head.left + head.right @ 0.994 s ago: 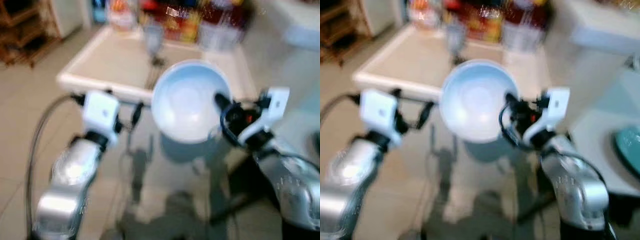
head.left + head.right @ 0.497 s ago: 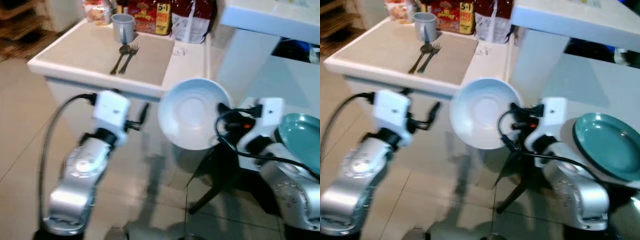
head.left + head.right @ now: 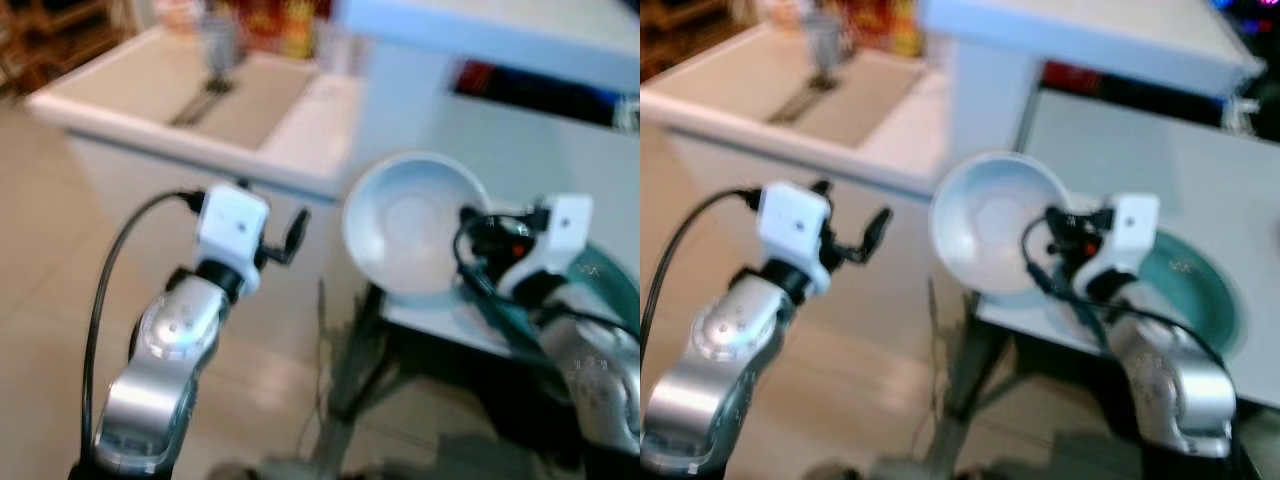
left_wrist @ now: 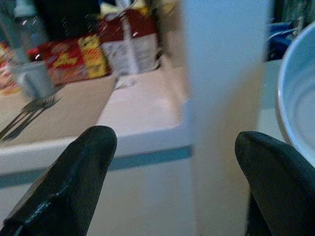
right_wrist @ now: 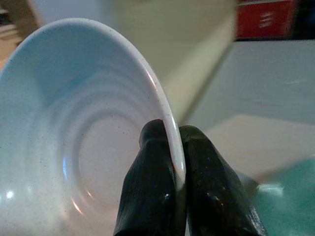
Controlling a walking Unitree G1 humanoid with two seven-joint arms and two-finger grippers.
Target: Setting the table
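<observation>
The right gripper is pinching the rim of a pale blue bowl, one finger inside and one outside, holding it tilted up in the air in front of the robot. The bowl is hanging just over the near edge of a white table, right beside a teal plate that's sitting on that table. The left gripper is hovering with its fingers spread wide, holding nothing. Farther off, a beige table is carrying a grey cup, a fork and spoon lying side by side, and some snack bags at the back.
</observation>
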